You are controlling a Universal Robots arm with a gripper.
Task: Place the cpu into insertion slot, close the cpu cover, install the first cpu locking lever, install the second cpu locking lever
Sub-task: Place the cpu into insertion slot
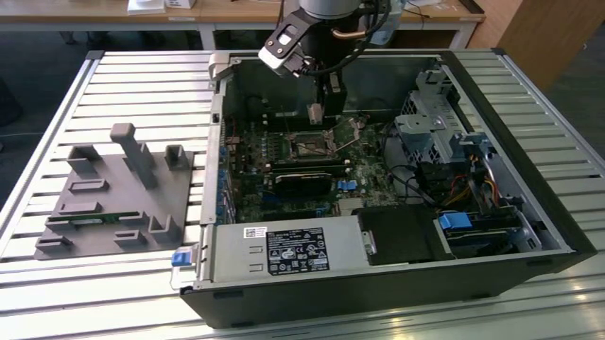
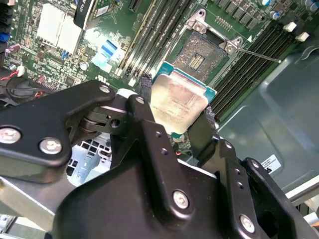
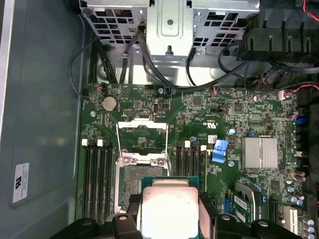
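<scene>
Evidently, placing the chip is the step in hand. The small flat square cpu, with its pale silvery-beige metal face, is clamped by two opposite edges between the black fingers of the arm's gripper. It is held in the air above the green circuit board inside the open black computer case.

In the exterior view it is seen hanging above the insertion slot, a small square socket with a dark centre, and not touching it. In the first wrist view the chip is seen offset to one side, so that the socket is only partly overlapped. The cpu cover, a thin silver metal frame, appears to be swung up from the socket, so the opening is judged free.

For a good placement, the chip should be brought squarely over the dark centre, with its edges lined up with the socket frame and its face kept level with the board. It should be lowered gently and not pressed, since the contacts are likely delicate. The raised cover and the thin metal locking lever should be cleared by the fingers.
</scene>
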